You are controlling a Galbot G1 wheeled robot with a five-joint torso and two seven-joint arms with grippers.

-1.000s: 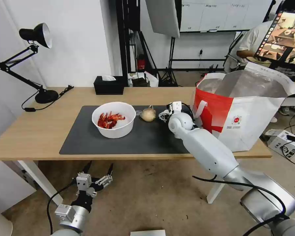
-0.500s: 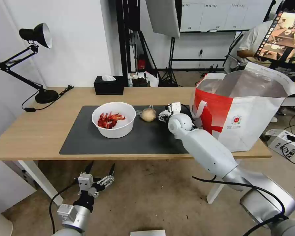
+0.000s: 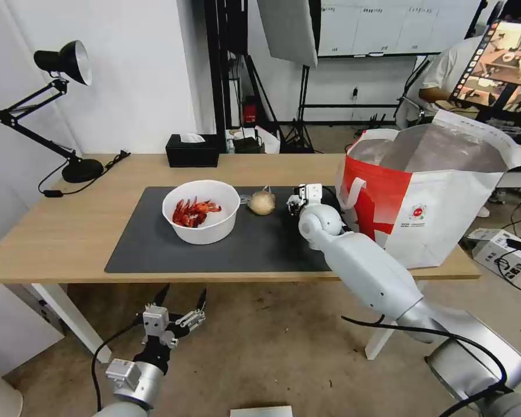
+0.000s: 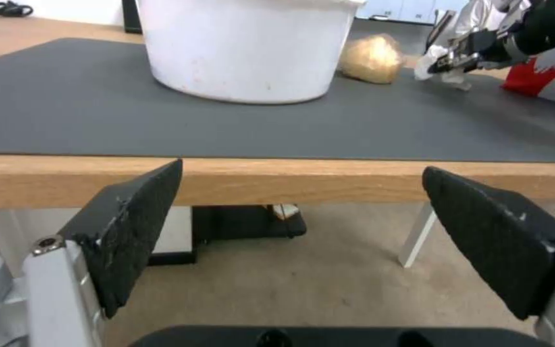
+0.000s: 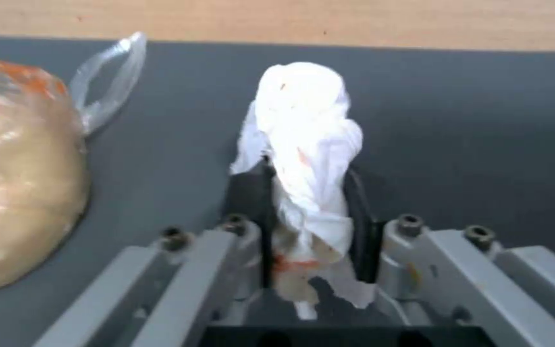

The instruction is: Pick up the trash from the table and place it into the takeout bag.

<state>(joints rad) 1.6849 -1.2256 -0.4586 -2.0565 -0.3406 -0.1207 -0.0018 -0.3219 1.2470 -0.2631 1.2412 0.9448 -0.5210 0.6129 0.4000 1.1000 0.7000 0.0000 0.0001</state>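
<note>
head view: right end effector (image 3: 296,204) between bagged lump (image 3: 262,202) and takeout bag (image 3: 428,191); unbagged bowl (image 3: 201,211) left of the lump. left wrist view: left end effector (image 4: 303,241) agape, empty, below tabletop (image 4: 277,180). right wrist view: right end effector clamping crumpled tissue (image 5: 306,144).

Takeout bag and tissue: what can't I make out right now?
- Takeout bag contents: head view, its near wall hides the inside.
- Crumpled tissue lower end: right wrist view, buried between the right gripper jaws.
- Bagged lump: right wrist view, cut off by the edge.
</note>
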